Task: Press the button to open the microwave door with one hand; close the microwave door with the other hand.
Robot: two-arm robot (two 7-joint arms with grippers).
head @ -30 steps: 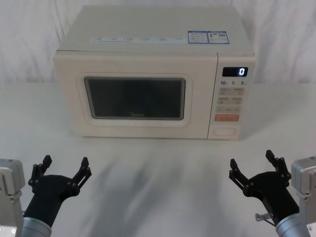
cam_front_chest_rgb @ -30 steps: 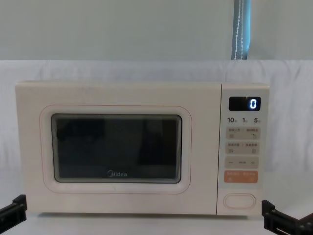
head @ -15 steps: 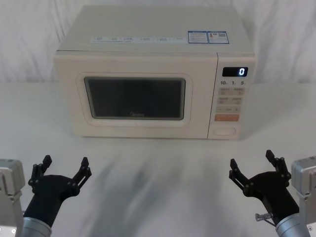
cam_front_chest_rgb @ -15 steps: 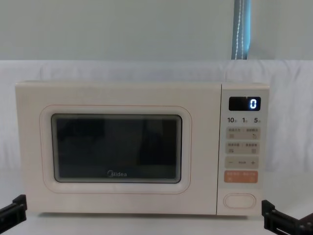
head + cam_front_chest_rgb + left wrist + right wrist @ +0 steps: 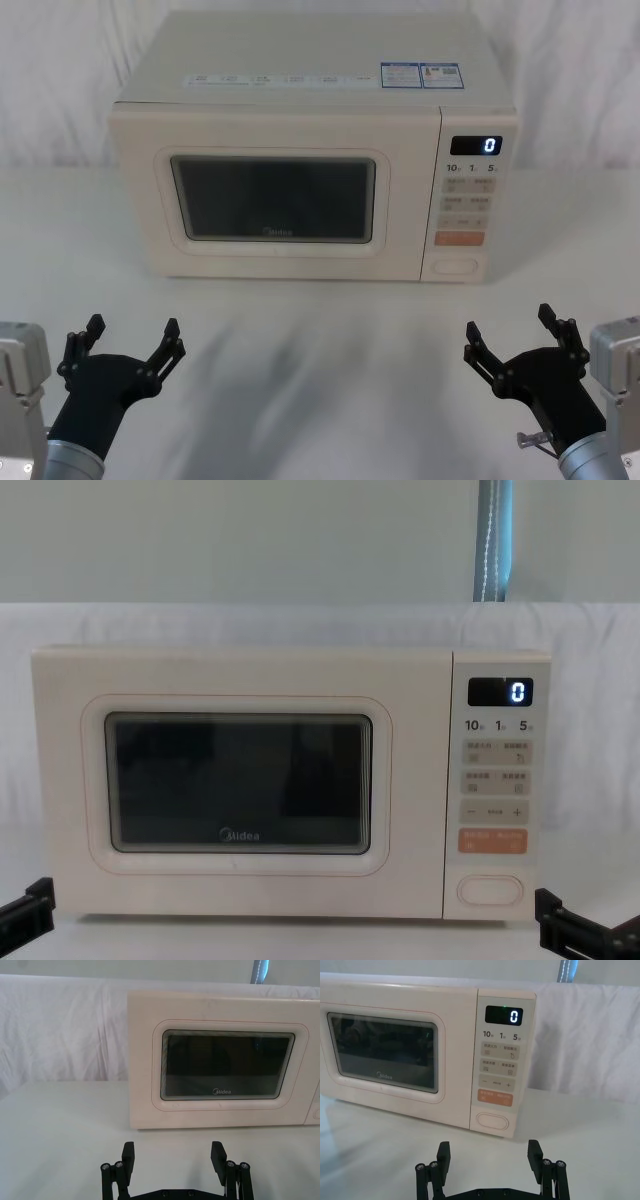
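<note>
The cream microwave (image 5: pixel 300 60) stands at the back middle of the table, its display reading "0". Its door (image 5: pixel 275 265) with the dark window is flush and closed; the door (image 5: pixel 240 890) fills the left of the chest view. The wide pill-shaped button (image 5: pixel 454 267) sits at the bottom of the control panel, below the orange key, and the button (image 5: pixel 492 1120) faces the right wrist camera. My left gripper (image 5: pixel 127 339) waits open near the table's front left, well short of the door. My right gripper (image 5: pixel 514 329) is open at the front right, some way in front of the button.
A white cloth covers the table (image 5: pixel 320 330) and hangs as a backdrop behind the oven. Bare cloth lies between both grippers and the microwave's front. A grey-blue post (image 5: pixel 493 540) rises behind the oven on the right.
</note>
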